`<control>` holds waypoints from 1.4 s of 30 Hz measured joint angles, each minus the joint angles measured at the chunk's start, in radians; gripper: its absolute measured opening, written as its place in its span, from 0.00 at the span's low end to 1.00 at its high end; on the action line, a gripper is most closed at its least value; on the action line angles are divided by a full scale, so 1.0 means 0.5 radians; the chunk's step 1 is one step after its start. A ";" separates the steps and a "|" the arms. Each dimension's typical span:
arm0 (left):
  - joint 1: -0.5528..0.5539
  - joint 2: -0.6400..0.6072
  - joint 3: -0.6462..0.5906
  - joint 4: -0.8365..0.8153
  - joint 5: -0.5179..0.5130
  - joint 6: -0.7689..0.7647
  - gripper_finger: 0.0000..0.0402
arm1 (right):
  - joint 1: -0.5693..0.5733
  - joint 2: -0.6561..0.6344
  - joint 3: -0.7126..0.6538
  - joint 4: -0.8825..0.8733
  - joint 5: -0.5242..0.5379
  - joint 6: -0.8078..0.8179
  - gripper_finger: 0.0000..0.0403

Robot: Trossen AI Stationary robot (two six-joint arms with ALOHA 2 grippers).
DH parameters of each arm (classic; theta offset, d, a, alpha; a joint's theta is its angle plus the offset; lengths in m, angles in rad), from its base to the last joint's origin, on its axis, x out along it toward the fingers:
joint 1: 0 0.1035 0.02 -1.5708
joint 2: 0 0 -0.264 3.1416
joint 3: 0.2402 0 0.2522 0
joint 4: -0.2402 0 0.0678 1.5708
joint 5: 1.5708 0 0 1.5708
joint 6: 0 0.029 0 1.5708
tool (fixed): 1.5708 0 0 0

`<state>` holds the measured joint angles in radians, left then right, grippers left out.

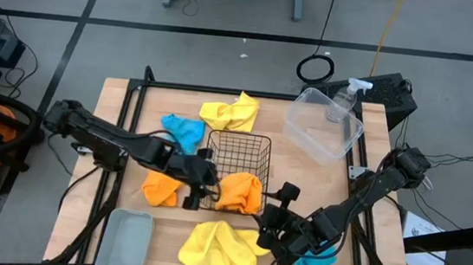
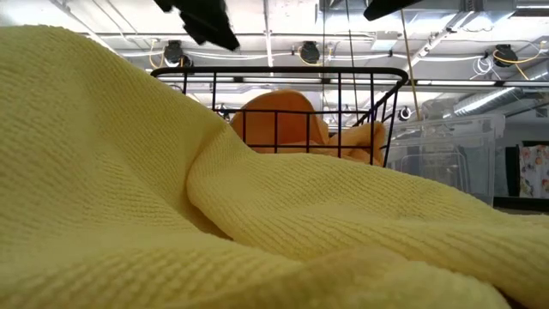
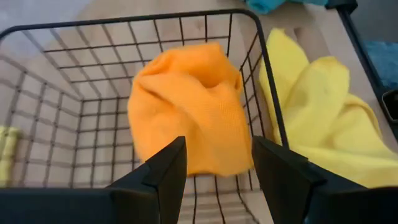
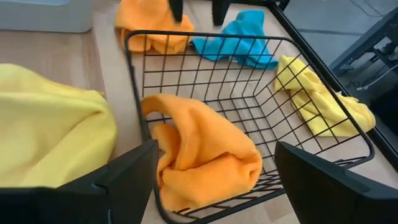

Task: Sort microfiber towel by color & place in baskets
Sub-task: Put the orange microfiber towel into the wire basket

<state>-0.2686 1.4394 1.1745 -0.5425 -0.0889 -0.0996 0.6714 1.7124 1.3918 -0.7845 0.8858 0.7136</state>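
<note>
At the worktop's [image 1: 118,95] left front corner sits the grey-blue tray [image 1: 124,242]. An orange towel [image 1: 160,188] lies beside the left gripper [image 1: 198,194], whose jaws are released and empty at the black wire basket [image 1: 239,150]; a second orange towel [image 1: 241,191] is inside it. The right gripper [image 1: 269,231] hovers at the basket's front right corner, jaws spread wide, empty. A teal towel [image 1: 315,264] lies under that arm.
</note>
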 joint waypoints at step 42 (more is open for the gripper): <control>-0.630 -0.176 -0.860 -0.770 -0.572 -1.452 0.84 | 0.004 0.033 0.000 0.026 0.061 0.005 0.78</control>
<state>-0.5837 1.3514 0.7443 -0.9273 -0.3748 -0.8257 0.6735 1.7290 1.3918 -0.7716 0.9165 0.7162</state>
